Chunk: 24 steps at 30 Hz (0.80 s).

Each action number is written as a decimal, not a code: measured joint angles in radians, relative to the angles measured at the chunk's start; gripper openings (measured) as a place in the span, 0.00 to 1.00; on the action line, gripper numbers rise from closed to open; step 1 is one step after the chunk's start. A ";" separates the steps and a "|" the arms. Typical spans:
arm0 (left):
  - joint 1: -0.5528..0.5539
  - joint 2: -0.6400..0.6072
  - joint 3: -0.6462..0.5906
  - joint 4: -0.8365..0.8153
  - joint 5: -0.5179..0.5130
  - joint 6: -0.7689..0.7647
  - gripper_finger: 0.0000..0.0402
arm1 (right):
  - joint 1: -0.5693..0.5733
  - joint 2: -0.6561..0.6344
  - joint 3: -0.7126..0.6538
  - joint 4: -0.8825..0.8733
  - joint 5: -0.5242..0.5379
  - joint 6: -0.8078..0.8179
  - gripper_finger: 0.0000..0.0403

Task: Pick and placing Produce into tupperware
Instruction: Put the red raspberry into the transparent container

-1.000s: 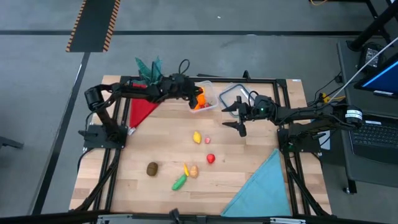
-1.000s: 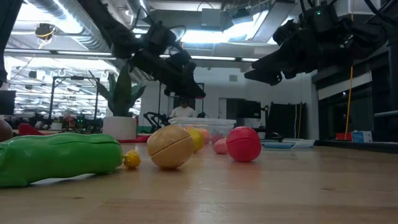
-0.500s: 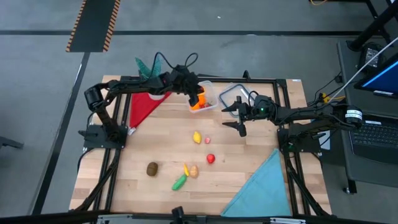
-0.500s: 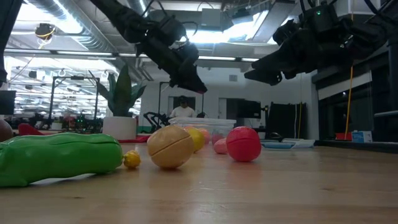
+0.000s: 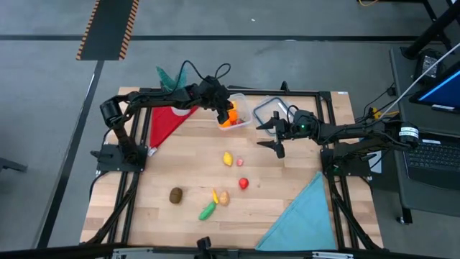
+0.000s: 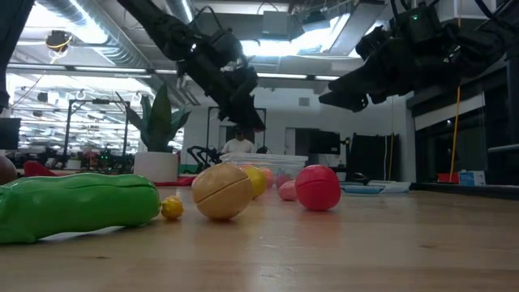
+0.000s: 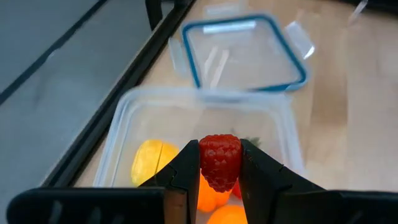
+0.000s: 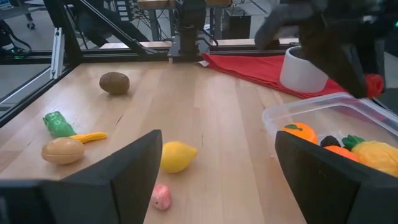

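Observation:
My left gripper (image 7: 219, 157) hangs over the clear tupperware (image 7: 205, 102), shut on a red berry (image 7: 219, 160); it also shows in the low view (image 6: 243, 113) and in the right wrist view (image 8: 357, 59). The tupperware (image 5: 242, 115) stands at the table's far middle and holds orange and yellow produce (image 7: 149, 163). Loose produce lies mid-table: a lemon (image 5: 228, 159), a red piece (image 5: 244, 183), a brown one (image 5: 176, 195), a green one (image 5: 208, 211). To the right of the tupperware, my right gripper (image 5: 275, 134) waits open above the table. My left gripper pinches the red berry's two sides (image 7: 204, 163) between its two fingers. The fingers slant down from the table's left. The berry stands upright between the fingers, lifted clear above the tupperware's opening.
A clear lid with a blue rim (image 5: 269, 108) lies just right of the tupperware. A red cloth (image 5: 167, 124) and a potted plant (image 5: 171, 78) are at the far left, a blue cloth (image 5: 305, 216) at the near right corner.
My left gripper has sunk a little over the tupperware and tipped its fingers more steeply down, still shut on the berry.

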 joint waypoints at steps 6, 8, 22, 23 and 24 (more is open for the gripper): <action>0.019 0.067 0.000 -0.011 -0.027 0.002 0.20 | 0.000 0.000 0.000 -0.023 0.000 0.002 0.78; 0.023 0.087 0.000 -0.014 -0.037 0.014 0.20 | 0.000 0.000 0.000 -0.039 0.000 0.003 0.78; 0.027 0.104 0.000 -0.123 -0.123 0.079 0.22 | 0.000 0.000 0.000 -0.047 0.000 0.001 0.78; 0.027 0.104 0.000 -0.122 -0.123 0.080 0.23 | 0.000 0.000 0.000 -0.047 0.000 0.001 0.78; 0.027 0.103 0.000 -0.120 -0.123 0.080 0.24 | 0.000 0.000 0.000 -0.047 0.000 0.001 0.78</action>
